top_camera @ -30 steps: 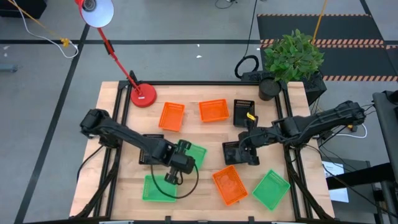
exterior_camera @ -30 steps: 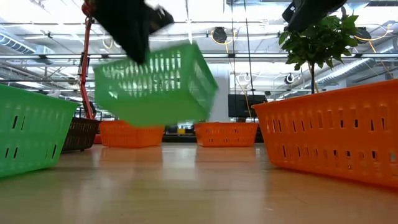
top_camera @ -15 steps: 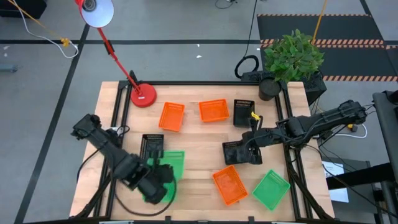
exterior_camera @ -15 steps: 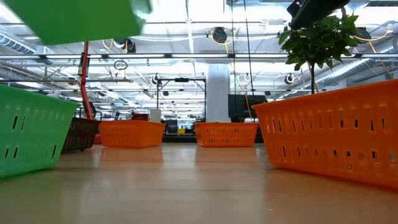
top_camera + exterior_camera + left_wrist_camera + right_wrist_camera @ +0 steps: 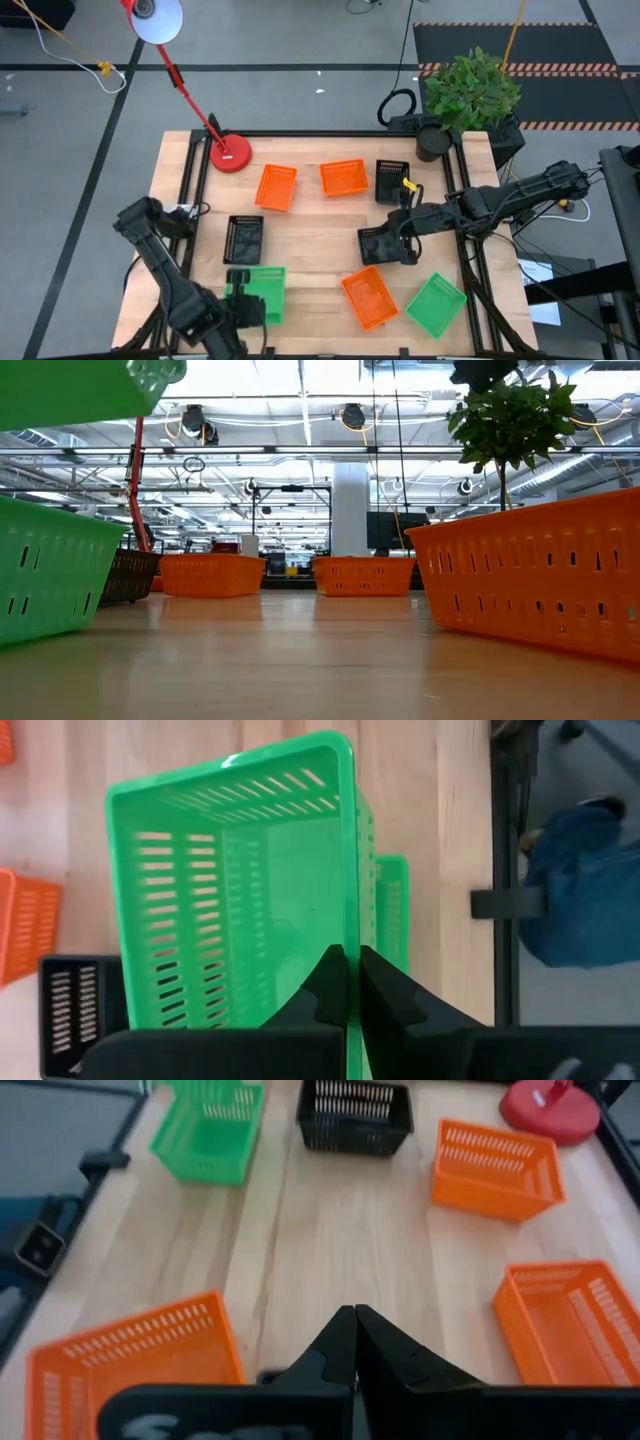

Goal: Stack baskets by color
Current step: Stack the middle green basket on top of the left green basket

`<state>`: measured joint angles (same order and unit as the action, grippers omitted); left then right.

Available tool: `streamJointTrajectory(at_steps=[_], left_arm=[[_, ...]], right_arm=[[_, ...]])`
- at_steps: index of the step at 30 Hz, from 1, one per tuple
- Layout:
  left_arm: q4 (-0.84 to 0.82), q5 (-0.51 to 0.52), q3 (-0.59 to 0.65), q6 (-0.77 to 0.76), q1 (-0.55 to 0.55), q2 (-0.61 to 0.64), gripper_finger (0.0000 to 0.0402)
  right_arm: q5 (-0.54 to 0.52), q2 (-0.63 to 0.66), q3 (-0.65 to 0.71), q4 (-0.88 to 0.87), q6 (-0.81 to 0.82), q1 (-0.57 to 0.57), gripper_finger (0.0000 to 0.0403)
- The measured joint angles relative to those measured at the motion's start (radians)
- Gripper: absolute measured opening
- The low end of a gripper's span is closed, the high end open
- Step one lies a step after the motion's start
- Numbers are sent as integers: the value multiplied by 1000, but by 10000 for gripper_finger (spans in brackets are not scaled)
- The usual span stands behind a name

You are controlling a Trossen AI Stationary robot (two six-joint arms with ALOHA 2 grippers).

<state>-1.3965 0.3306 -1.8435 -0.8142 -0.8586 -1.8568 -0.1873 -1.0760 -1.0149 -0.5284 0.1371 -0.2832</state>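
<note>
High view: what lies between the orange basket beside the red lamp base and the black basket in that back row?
A second orange basket sits between them, apart from both; the high view shows it.

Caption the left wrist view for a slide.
Left gripper shut on the rim of a green basket, held over a second green basket on the table.

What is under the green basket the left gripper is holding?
Another green basket lies on the table under the held green basket, which the left gripper grips by its rim. Only one edge shows in the left wrist view; the rest is covered.
</note>
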Motion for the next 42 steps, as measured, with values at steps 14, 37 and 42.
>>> streamJointTrajectory(at_steps=[14,37,42], left_arm=[[-1,38,0,-116,-54,-189,8],[6,38,0,-124,-58,-228,27],[15,37,19,-132,-58,-228,34]], right_arm=[[-1,0,0,162,-97,0,0],[0,0,0,158,-97,0,0],[0,-1,0,157,-97,0,0]])
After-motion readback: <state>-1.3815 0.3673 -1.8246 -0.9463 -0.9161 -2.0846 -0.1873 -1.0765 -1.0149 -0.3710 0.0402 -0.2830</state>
